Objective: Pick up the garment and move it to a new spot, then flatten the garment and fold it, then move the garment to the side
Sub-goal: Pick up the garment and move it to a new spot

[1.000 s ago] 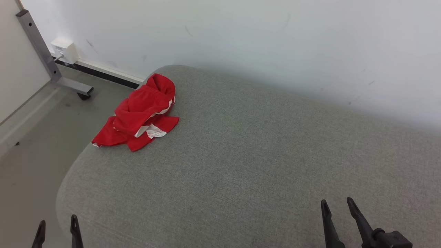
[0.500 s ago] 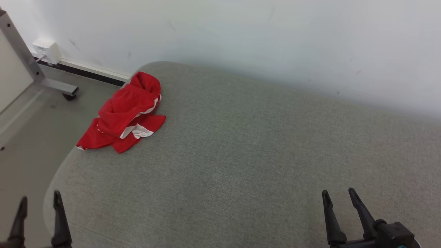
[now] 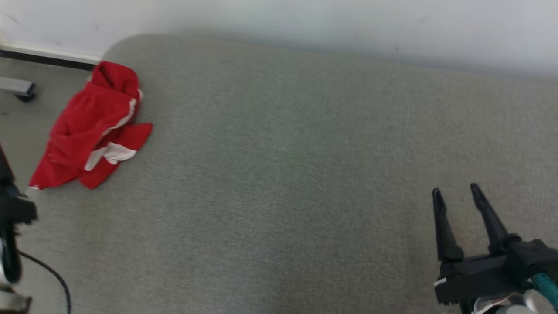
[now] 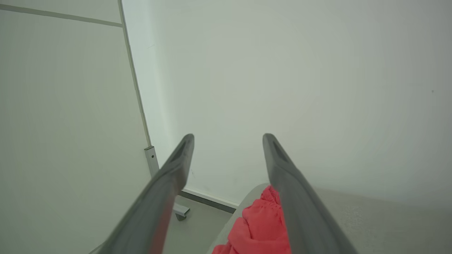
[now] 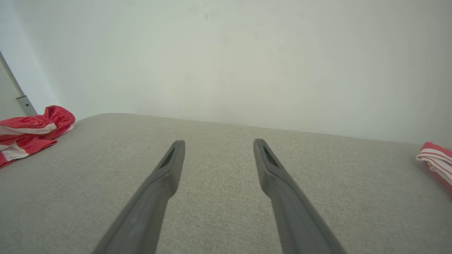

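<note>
The garment (image 3: pixel 87 131) is a crumpled red piece with white stripes, lying at the far left corner of the grey cushioned surface (image 3: pixel 283 174). Its edge hangs over the left rim. In the left wrist view my left gripper (image 4: pixel 227 135) is open and empty, raised above the garment (image 4: pixel 257 225) and pointing at the wall. My right gripper (image 3: pixel 455 189) is open and empty over the near right of the surface, far from the garment. The right wrist view has the same gripper (image 5: pixel 219 141) over bare fabric, with the garment (image 5: pixel 28 128) at the left edge.
A white wall runs behind the surface. On the floor to the left stand a metal frame leg (image 3: pixel 17 87) and a baseboard. A folded red and white striped cloth (image 5: pixel 436 158) lies at the surface's right end. A dark part of my left arm (image 3: pixel 11 209) with a cable stands at the left edge.
The head camera has swung, shifting the whole picture; the garment lies as before. My right gripper sits higher in the picture, and my left arm has risen at the left edge. Both grippers stay open.
</note>
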### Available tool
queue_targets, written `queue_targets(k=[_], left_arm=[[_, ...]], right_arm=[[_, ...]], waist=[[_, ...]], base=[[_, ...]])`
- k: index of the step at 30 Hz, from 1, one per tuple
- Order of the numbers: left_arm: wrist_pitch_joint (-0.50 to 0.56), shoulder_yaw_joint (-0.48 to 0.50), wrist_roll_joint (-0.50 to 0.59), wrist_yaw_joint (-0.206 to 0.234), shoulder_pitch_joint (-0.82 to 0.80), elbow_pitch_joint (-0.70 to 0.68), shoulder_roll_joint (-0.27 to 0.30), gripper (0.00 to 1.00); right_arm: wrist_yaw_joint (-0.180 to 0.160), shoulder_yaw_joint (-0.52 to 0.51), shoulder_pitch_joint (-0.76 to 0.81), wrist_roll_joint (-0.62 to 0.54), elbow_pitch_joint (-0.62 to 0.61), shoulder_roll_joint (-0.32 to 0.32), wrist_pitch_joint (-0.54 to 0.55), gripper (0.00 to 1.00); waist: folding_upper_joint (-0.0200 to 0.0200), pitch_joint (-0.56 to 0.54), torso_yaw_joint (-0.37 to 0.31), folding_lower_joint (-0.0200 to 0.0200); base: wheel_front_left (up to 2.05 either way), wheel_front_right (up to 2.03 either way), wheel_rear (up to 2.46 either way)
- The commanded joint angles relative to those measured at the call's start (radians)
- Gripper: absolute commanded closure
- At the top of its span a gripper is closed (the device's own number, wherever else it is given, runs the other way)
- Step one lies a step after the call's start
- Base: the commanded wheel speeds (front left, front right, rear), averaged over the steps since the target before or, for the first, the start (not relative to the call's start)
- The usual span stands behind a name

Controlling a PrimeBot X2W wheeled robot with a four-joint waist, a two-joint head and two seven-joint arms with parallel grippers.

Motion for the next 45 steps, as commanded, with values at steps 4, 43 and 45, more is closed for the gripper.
queue_targets(k=[4,43,45], left_arm=[[0.02,0.017,-0.018,0.005,-0.109,0.038,0.048,0.0],[0.375,-0.105,-0.177,-0.058,-0.349,0.799,0.226,1.0],[0.33,-0.115,-0.166,-0.058,-0.364,0.794,0.239,1.0]], right_arm=[[-0.003,-0.02,-0.037,-0.02,-0.041,-0.012,0.003,0.0],[-0.003,-0.065,-0.077,-0.035,-0.169,-0.03,0.051,0.0],[-0.003,-0.062,-0.076,-0.033,-0.164,-0.028,0.047,0.0]], waist=[[-0.0002,0.185,-0.163,-0.0002],[-0.0002,0.243,-0.286,-0.0002],[-0.0002,0.23,-0.281,-0.0002]], base=[[0.0,0.0,0.0],[0.0,0.0,0.0],[0.0,0.0,0.0]])
